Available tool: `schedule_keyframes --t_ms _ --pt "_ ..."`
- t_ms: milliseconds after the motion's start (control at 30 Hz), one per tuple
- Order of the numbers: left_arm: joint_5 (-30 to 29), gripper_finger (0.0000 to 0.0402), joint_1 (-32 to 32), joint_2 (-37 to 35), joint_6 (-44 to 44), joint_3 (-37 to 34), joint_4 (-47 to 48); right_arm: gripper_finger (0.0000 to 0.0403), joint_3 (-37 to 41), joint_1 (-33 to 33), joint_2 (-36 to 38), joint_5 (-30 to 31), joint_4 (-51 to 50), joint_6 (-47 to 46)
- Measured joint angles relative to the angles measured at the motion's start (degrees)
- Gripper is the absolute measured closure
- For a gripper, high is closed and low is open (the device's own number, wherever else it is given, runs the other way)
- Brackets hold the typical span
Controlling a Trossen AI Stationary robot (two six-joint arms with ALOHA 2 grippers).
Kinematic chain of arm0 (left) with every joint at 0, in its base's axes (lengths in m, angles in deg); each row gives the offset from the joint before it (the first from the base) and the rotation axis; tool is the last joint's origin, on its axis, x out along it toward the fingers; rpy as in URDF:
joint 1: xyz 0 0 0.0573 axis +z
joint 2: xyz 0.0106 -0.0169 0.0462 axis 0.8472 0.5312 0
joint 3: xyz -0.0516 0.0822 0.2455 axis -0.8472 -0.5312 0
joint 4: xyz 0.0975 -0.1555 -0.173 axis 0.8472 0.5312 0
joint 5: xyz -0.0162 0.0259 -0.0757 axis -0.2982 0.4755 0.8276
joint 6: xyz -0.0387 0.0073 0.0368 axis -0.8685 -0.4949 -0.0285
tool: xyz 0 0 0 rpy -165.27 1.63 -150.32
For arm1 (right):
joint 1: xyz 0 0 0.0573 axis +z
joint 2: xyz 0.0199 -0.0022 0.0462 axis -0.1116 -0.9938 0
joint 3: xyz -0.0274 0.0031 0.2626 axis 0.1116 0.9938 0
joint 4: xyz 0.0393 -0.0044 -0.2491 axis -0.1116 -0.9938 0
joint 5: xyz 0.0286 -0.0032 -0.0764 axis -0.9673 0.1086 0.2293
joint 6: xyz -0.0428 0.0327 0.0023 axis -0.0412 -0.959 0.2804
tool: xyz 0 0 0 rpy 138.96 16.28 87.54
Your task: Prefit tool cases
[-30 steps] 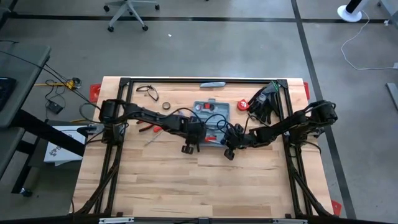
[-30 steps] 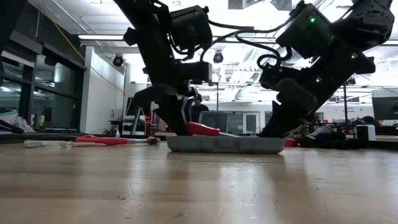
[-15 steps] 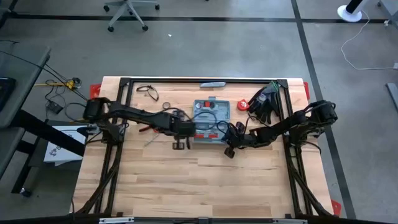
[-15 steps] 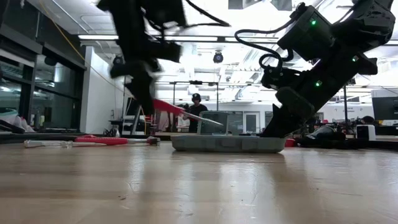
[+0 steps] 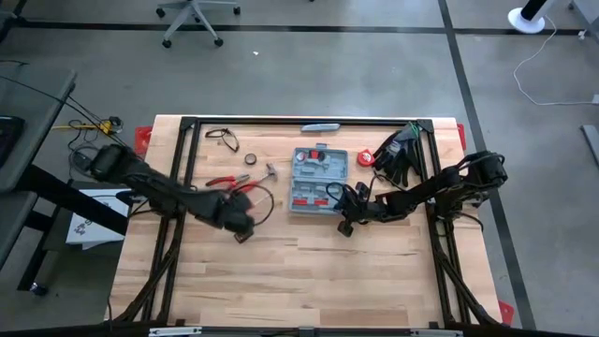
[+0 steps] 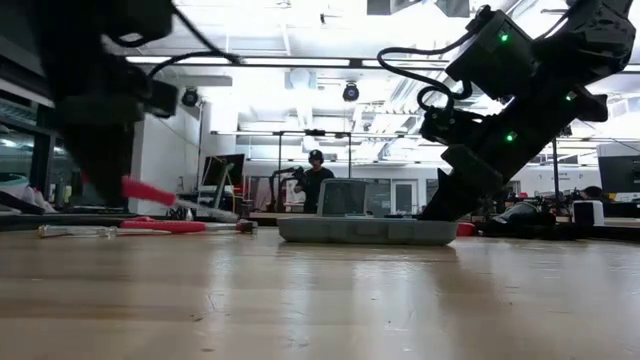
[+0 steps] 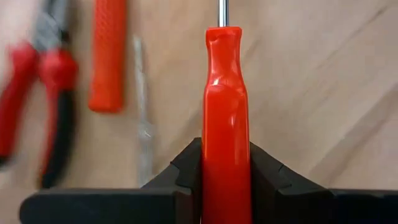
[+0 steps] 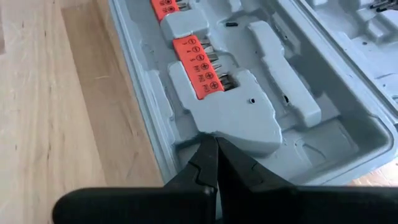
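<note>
Your open case (image 5: 316, 178) lies flat at the middle of the table (image 5: 309, 281), toward the back edge, its moulded tray up and two red bit strips (image 8: 200, 66) seated in it. Keep your right gripper (image 5: 343, 223) where it is, fingers pressed fully together and holding nothing, tips against the case's front rim, so the case cannot slide. Your left gripper (image 5: 240, 225) hangs well to the left of the case, near the loose pliers (image 5: 223, 182), jaws clamped narrowly on the red handle of a screwdriver (image 7: 225, 124). Let the screwdriver go over the table by the pliers, I'd judge, not in the case.
</note>
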Motion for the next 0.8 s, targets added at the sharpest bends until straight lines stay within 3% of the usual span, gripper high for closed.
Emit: schedule_keyframes --t_ms 100,267,367,567,800 --pt "0.4 0.0325 -1.6 0.3 -3.5 -0.5 0.6 0.0403 0.0 0.0 0.9 -0.1 -0.5 1.1" --pt "-1.3 0.0227 -1.9 0.3 -3.8 -0.5 1.6 0.0403 0.1 -0.1 4.4 -0.1 -0.3 3.0" --pt "-2.5 0.0195 -1.7 0.3 -4.1 -0.5 4.0 0.0403 0.1 -0.2 6.2 -0.1 -0.5 3.3" --pt "-4.9 0.0193 -1.7 0.2 -4.1 -0.5 6.7 0.0403 0.0 -0.3 8.3 0.3 -0.5 3.5" --pt "-17.6 0.0211 -0.2 -0.2 -1.0 1.2 3.7 0.0403 0.0 -2.4 8.5 0.4 -0.5 3.8"
